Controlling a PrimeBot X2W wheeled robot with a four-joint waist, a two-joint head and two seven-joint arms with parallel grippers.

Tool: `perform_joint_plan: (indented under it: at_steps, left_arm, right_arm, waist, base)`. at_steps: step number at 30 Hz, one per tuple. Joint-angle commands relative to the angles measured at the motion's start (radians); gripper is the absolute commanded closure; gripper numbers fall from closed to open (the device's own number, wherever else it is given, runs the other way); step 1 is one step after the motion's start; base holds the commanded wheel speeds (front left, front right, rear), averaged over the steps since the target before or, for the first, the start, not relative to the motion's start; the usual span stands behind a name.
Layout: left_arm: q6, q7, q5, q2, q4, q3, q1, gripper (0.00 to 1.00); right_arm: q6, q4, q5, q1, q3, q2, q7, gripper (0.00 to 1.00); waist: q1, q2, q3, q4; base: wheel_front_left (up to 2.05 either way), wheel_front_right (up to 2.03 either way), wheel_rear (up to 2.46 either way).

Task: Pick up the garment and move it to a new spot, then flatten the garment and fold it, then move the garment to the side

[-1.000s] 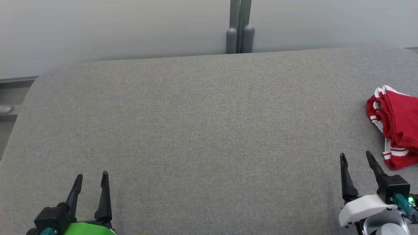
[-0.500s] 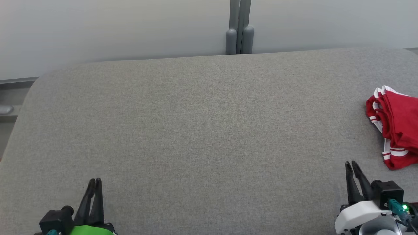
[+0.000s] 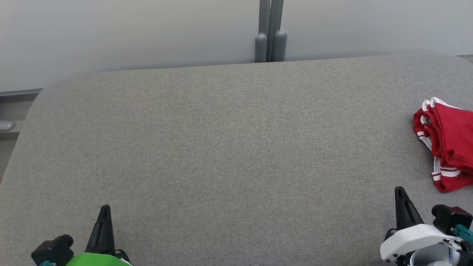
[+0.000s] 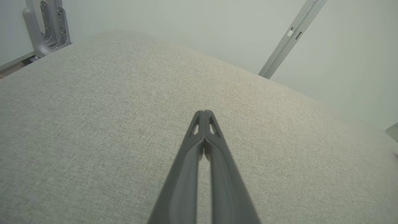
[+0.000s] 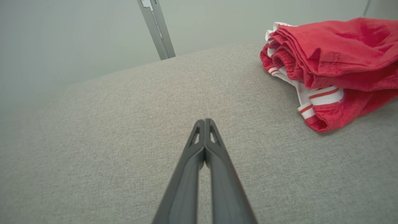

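red garment (image 3: 451,146) lies far right on the broad grey fabric surface (image 3: 221,147).

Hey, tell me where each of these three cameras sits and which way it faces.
Head view: on the robot's head, facing forward and down onto the gray padded surface; left gripper lower left, right gripper lower right, both shut; red garment at the right edge.
Left wrist view: on the left wrist, looking along its shut fingers over bare surface toward a pale wall.
Right wrist view: on the right wrist, looking along its shut fingers, garment at upper right.
Shared: head and right wrist views both show the garment.
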Motion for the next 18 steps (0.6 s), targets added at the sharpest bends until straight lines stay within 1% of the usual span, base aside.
perform_joint_plan:
  at_steps: [1,12,14,15,18]
  left_arm:
    - [0.000,0.011,-0.046,0.004,-0.012,0.009,-0.030,1.00]
    - [-0.001,0.058,-0.211,-0.005,-0.012,0.024,-0.054,1.00]
    - [-0.001,0.061,-0.226,-0.005,-0.012,0.025,-0.057,1.00]
    - [-0.001,0.069,-0.253,-0.007,-0.012,0.028,-0.061,1.00]
    - [-0.001,0.080,-0.294,-0.009,-0.012,0.031,-0.066,1.00]
  right_arm:
    - [0.000,-0.021,0.060,-0.023,0.002,-0.006,0.010,1.00]
    - [0.000,-0.031,0.269,-0.036,0.011,-0.007,0.053,1.00]
    - [0.000,-0.031,0.287,-0.037,0.012,-0.007,0.057,1.00]
    - [0.000,-0.032,0.322,-0.039,0.013,-0.007,0.064,1.00]
    - [0.000,-0.034,0.372,-0.042,0.014,-0.007,0.076,1.00]
  waist:
    - [0.0000,0.0000,0.000,0.000]
    - [0.0000,0.0000,-0.004,-0.002]
    - [0.0000,0.0000,-0.004,-0.002]
    - [0.0000,0.0000,-0.005,-0.003]
    - [0.0000,0.0000,-0.005,-0.003]
  base:
    - [0.00,0.00,0.00]
    - [0.00,0.00,0.00]
    - [0.00,0.00,0.00]
    - [0.00,0.00,0.00]
    - [0.00,0.00,0.00]
